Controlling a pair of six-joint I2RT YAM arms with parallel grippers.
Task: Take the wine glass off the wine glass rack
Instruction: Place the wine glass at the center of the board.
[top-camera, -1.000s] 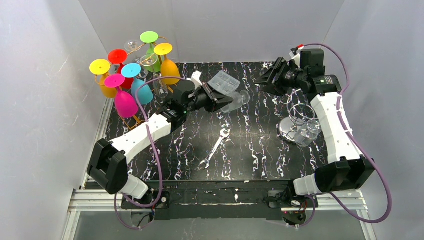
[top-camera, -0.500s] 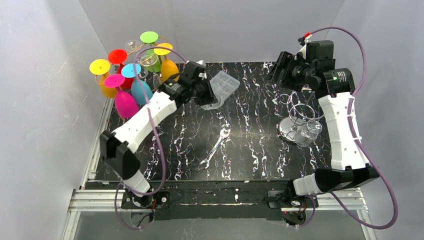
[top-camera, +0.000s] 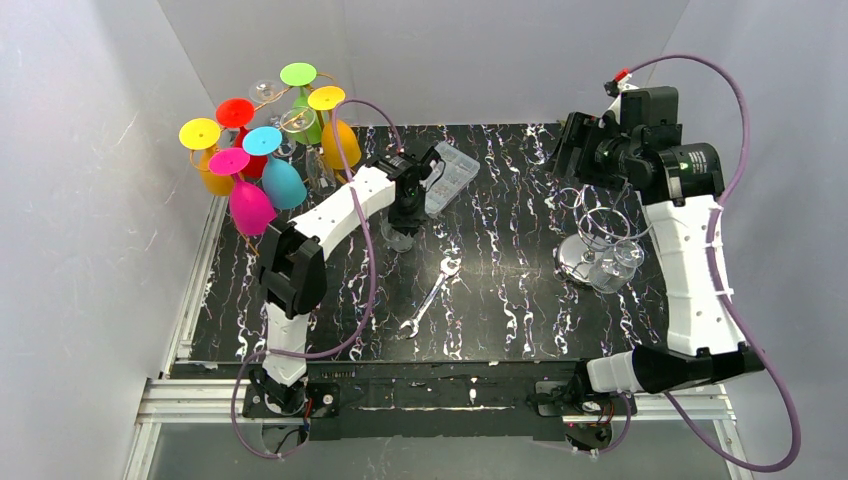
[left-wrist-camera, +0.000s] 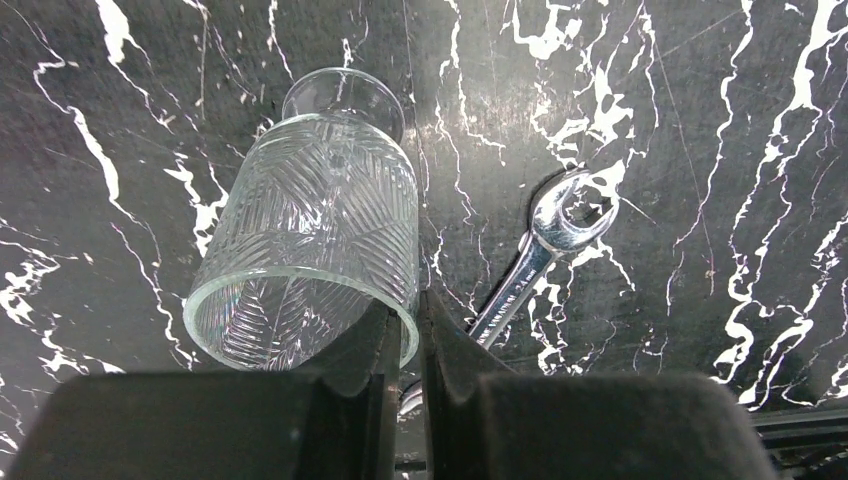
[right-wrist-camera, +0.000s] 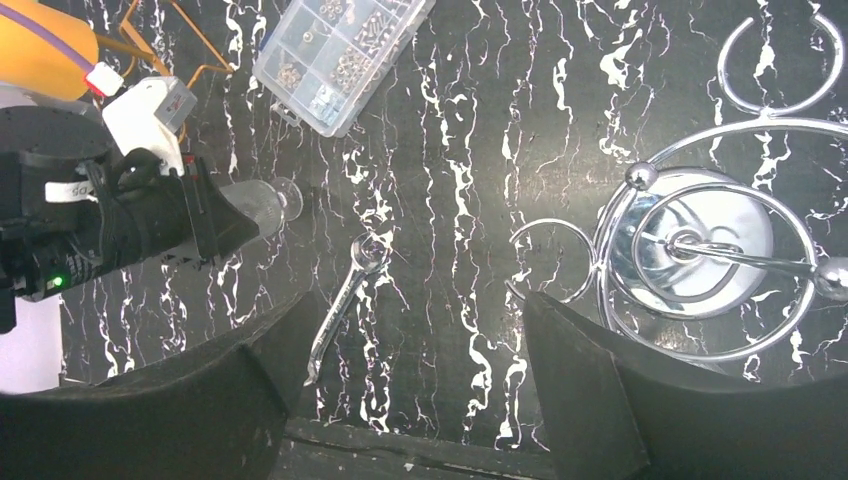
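My left gripper (top-camera: 405, 205) is shut on the rim of a clear cut-glass wine glass (left-wrist-camera: 310, 250), one finger inside the bowl and one outside. The glass (top-camera: 397, 237) stands mouth up, foot down at the black table; I cannot tell whether the foot touches it. The glass also shows in the right wrist view (right-wrist-camera: 265, 200). A copper rack (top-camera: 262, 130) at the back left holds several coloured glasses upside down. A chrome rack (top-camera: 600, 235) stands at the right with a clear glass (top-camera: 615, 265) by it. My right gripper (top-camera: 575, 150) hangs open and empty, high above the table (right-wrist-camera: 420, 330).
A steel wrench (top-camera: 430, 295) lies mid-table, just right of the held glass (left-wrist-camera: 540, 260). A clear box of small parts (top-camera: 450, 175) lies behind the left gripper. White walls close in the table on three sides.
My left arm has swung the clear glass from mid-table back to the left and turned it from sideways to mouth up, lowering it toward the table. My right arm has risen a little.
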